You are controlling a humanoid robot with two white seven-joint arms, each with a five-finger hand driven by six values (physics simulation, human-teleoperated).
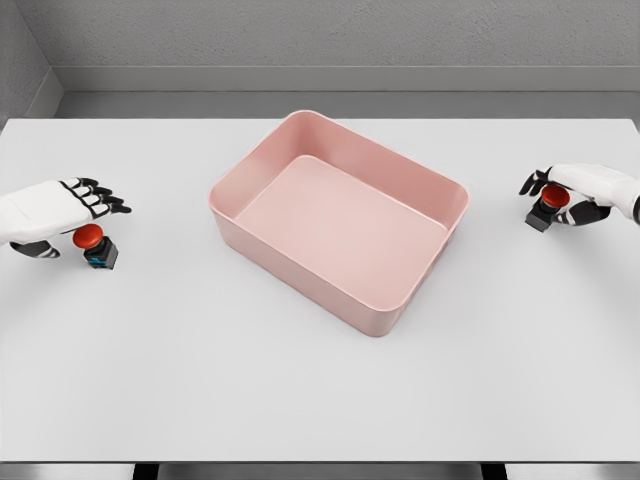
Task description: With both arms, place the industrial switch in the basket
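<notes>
The left hand (pixel 62 212) lay well to the left of the pink basket (pixel 262 160), low over the white bench (pixel 300 400). Its fingers (pixel 105 200) were stretched almost flat toward the basket, only slightly bent, and its thumb hung beneath the palm. A switch (pixel 95 245) with a red button cap on a dark body sat just under that hand, its cap right against the underside of the palm. Whether the thumb truly pinched it or merely touched it could not be told; the long fingers were not wrapped around it.

The basket stood in the middle of the bench, a rounded rectangular tub turned at an angle, with nothing inside it. Both switches were outside it, well apart from its walls.

Well to the right of the basket, the right hand (pixel 585 193) was curled over a second switch (pixel 548 208) with a red cap and dark body. Its dark fingertips (pixel 532 183) pointed toward the basket and bent down over the cap, and the thumb reached in below, so the switch was enclosed between them. That switch was tilted, and whether its base rested on the bench or was lifted just clear could not be told.
</notes>
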